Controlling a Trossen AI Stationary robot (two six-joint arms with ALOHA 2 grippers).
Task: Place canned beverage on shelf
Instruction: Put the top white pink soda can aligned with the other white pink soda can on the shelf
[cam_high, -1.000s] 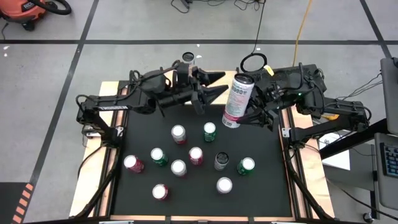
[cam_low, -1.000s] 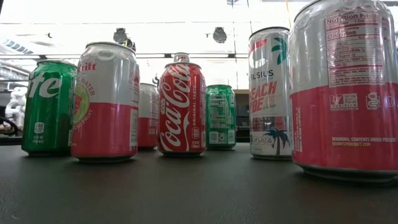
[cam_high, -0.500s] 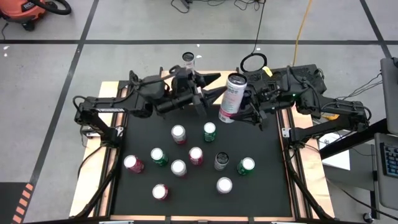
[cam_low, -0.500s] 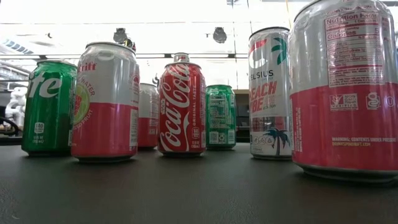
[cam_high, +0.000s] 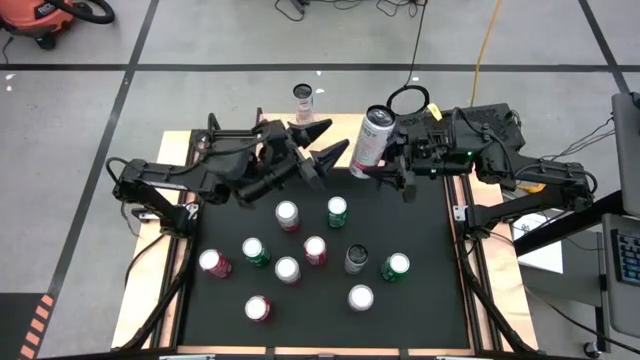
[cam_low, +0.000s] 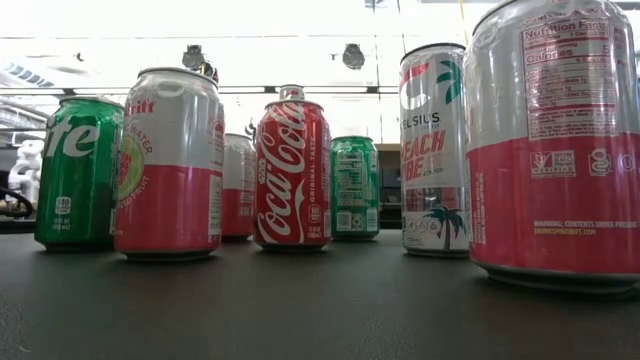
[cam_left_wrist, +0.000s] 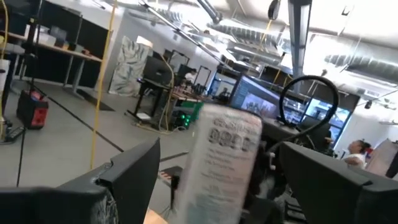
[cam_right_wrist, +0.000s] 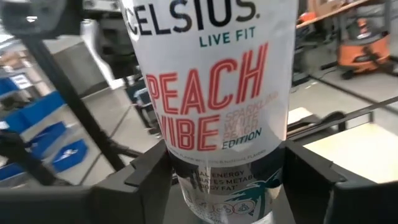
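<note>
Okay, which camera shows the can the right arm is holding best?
The right wrist view: the Celsius can fills it, label readable. The high view shows it small, the left wrist view blurred; the low view misses it.

The grey floor (cam_high: 90, 110) carries black tape lines (cam_high: 300, 67). Desks with lit monitors (cam_left_wrist: 261, 99) stand beneath exposed ceiling ducts (cam_left_wrist: 249, 28).

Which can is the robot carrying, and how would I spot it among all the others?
Look at the far edge of the black table, between the two dark arms. The right gripper holds a tall white can tilted in the air, its label reading Celsius Peach Vibe in coral letters. All the other cans stand upright; this one alone is lifted.
</note>
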